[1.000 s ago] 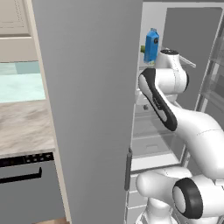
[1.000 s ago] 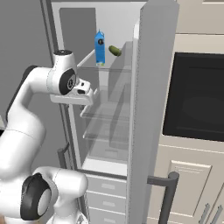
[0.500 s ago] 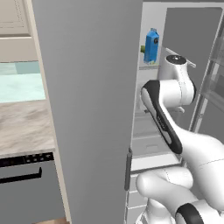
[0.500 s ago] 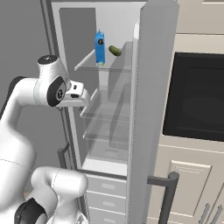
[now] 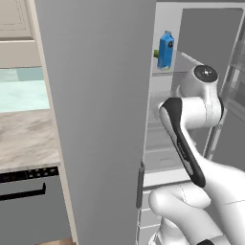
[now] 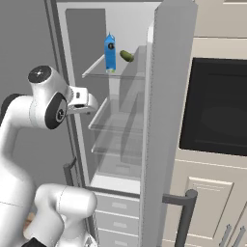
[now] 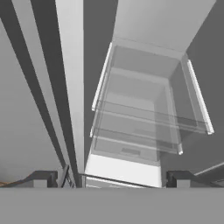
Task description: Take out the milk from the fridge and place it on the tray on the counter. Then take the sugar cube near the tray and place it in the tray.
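Pincer (image 7: 112, 179) wide open, nothing btwn its two dark tips, which sit far apart at lower left and lower right of the hand view; it looks down into the fridge (image 6: 169, 96) interior, over stacked glass shelves (image 7: 148, 118) and a pale floor below them. Seen from the right base cam, the white hand (image 6: 81, 100) hangs just outside the fridge opening at the left, at about mid-shelf height, well below the milk (image 6: 110, 52). Milk carton stands upright on the top glass shelf, long axis vertical, gable peak up, its small round mark facing out toward the room; also visible from the left base cam (image 5: 165, 50), peeking past the edge of the open grey door (image 5: 95, 119). Small green oblong item (image 6: 127, 56) lies tilted on same shelf, just beside the carton, to its right. Dark oven front (image 6: 214, 111) to the right of the fridge; marbled counter (image 5: 26, 143) w/ dark dishwasher (image 5: 28, 210) under it at far left.
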